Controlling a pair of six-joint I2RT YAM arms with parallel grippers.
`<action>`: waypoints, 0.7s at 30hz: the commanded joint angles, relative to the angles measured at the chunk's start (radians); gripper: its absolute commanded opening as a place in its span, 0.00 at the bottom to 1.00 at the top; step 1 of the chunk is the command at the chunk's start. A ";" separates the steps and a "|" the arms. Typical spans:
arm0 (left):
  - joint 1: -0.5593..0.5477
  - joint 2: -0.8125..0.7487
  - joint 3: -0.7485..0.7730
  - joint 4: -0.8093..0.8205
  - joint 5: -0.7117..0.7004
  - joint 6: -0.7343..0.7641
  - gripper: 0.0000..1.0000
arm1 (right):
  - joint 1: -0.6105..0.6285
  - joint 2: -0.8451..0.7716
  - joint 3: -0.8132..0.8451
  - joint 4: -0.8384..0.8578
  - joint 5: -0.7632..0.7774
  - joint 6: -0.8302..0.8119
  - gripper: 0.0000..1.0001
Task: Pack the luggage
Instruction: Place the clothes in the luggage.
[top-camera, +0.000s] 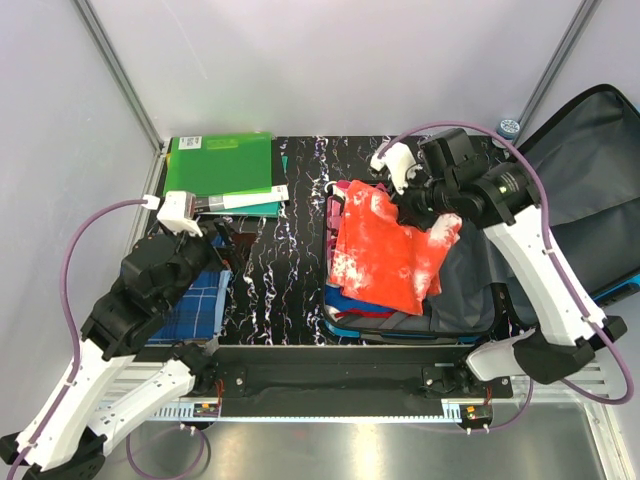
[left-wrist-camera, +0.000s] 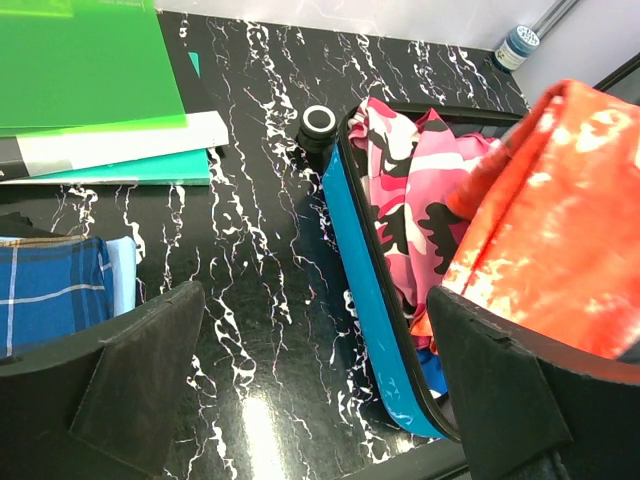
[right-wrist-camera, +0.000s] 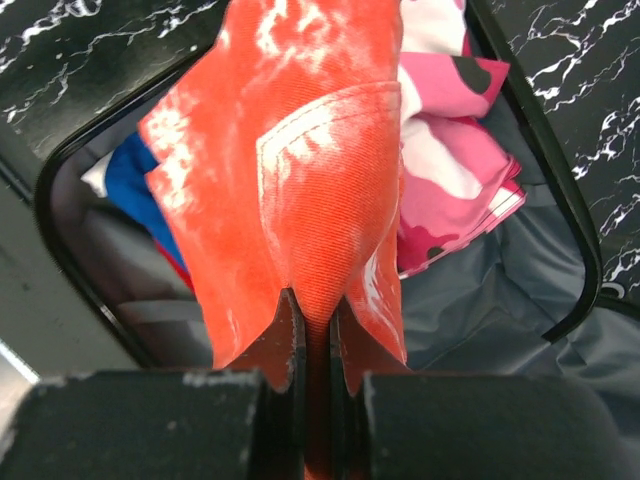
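The luggage (top-camera: 465, 290) lies open on the black marbled table, its blue shell wall (left-wrist-camera: 370, 270) toward the left arm and its grey lining (right-wrist-camera: 500, 310) showing. My right gripper (top-camera: 415, 205) (right-wrist-camera: 317, 305) is shut on an orange-red bleached garment (top-camera: 385, 255) (right-wrist-camera: 290, 150), which hangs over the open case. Under it in the case lie a pink camouflage garment (left-wrist-camera: 410, 200) (right-wrist-camera: 450, 150) and some blue cloth. My left gripper (top-camera: 215, 240) (left-wrist-camera: 320, 370) stands open with nothing in it, over bare table between the case and a blue plaid cloth (top-camera: 200, 305) (left-wrist-camera: 50, 290).
Green folders (top-camera: 220, 165) (left-wrist-camera: 80, 70) are stacked at the back left. The case's dark lid (top-camera: 590, 190) stands open at the right. A black wheel (left-wrist-camera: 319, 122) sits at the case's far corner. A small blue-capped object (top-camera: 509, 127) stands behind the case.
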 joint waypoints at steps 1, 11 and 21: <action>0.007 -0.005 -0.002 0.041 -0.003 0.019 0.99 | -0.035 0.003 0.001 0.197 -0.089 -0.057 0.00; 0.019 0.013 -0.028 0.064 0.022 0.016 0.99 | -0.139 0.079 0.000 0.321 -0.194 -0.089 0.00; 0.030 0.027 -0.039 0.081 0.027 0.024 0.99 | -0.253 0.314 0.055 0.465 -0.249 -0.084 0.00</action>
